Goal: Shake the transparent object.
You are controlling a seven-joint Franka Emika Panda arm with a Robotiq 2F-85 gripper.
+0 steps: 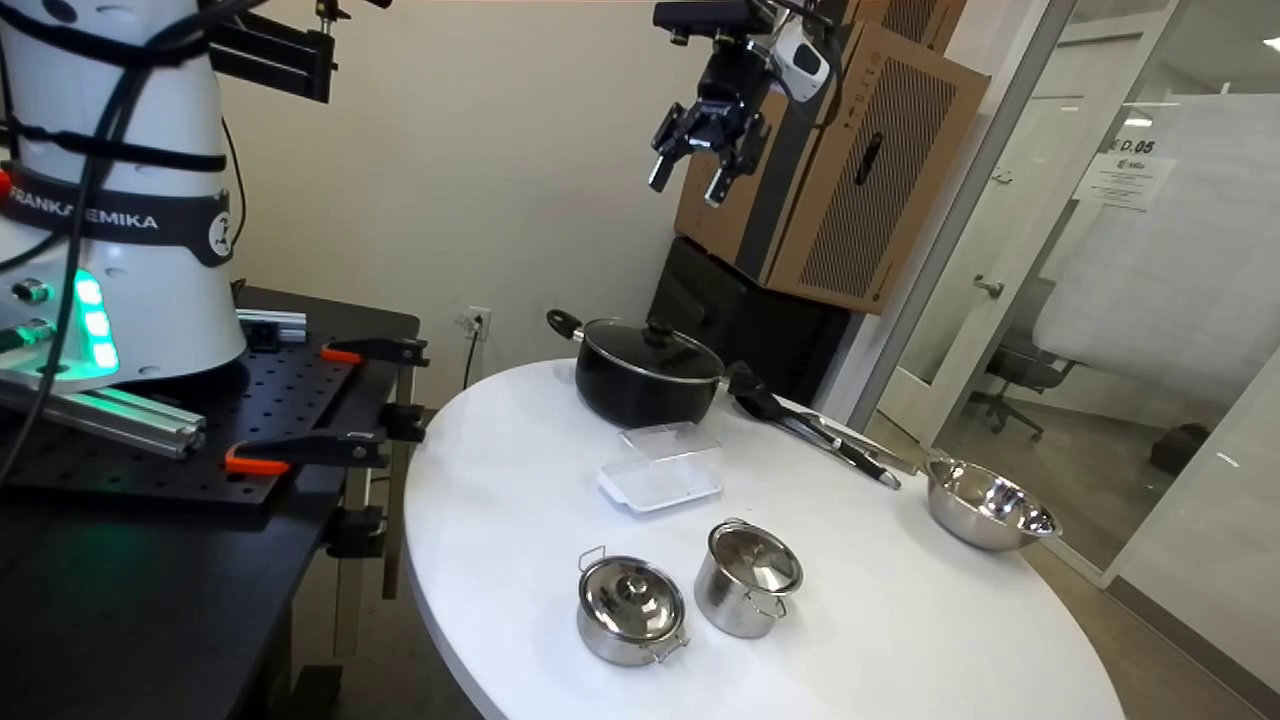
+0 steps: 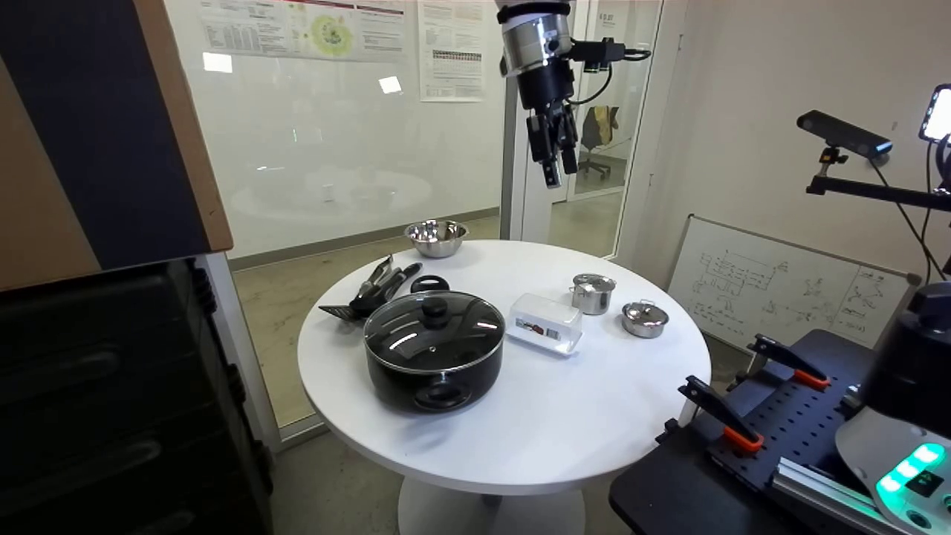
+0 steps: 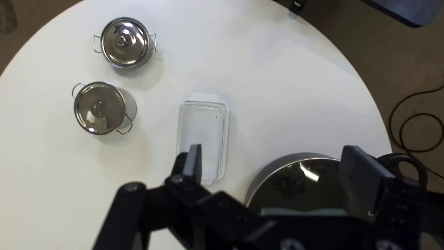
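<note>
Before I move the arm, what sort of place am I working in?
Likely a robotics lab: a Franka robot base stands on a black bench, and a whiteboard carries handwritten diagrams.

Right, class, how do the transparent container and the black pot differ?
The transparent container is rectangular; the black pot is round. The transparent container is smaller than the black pot. The transparent container has clear walls; the black pot has opaque ones. Both stand on the white table.
</note>
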